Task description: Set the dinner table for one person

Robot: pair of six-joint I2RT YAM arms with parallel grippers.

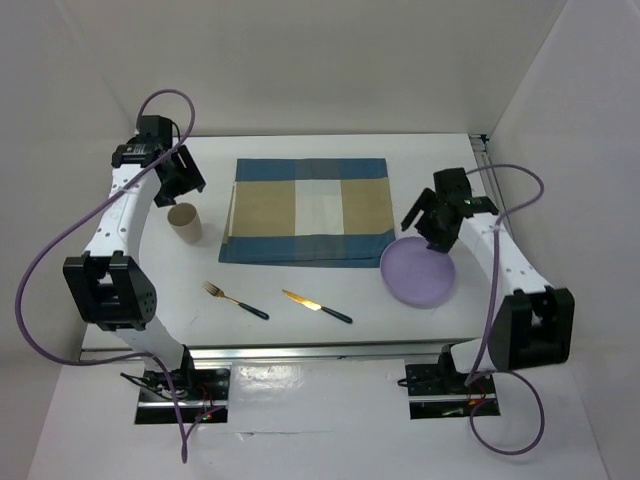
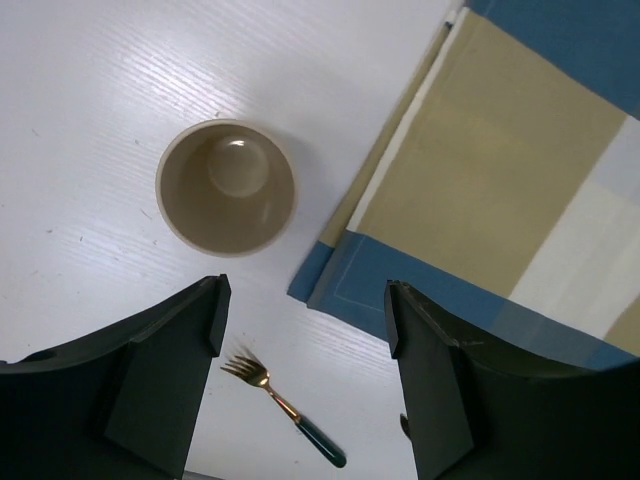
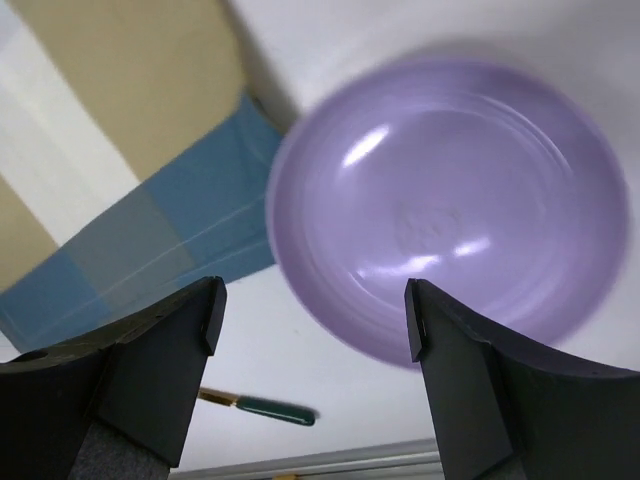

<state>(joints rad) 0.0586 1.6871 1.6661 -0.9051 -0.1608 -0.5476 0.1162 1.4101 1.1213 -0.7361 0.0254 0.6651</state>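
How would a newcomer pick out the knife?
Find the blue, beige and white striped cloth placemat mid-table. On the white tabletop in front of its near edge lie two gold utensils with dark green handles. The gold-bladed, green-handled knife is the right one, plain pointed blade; the left gold fork has tines.

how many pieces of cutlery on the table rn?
2. The fork lies in front of the placemat, toward its left end; the knife lies just right of the fork. Nothing looks hidden.
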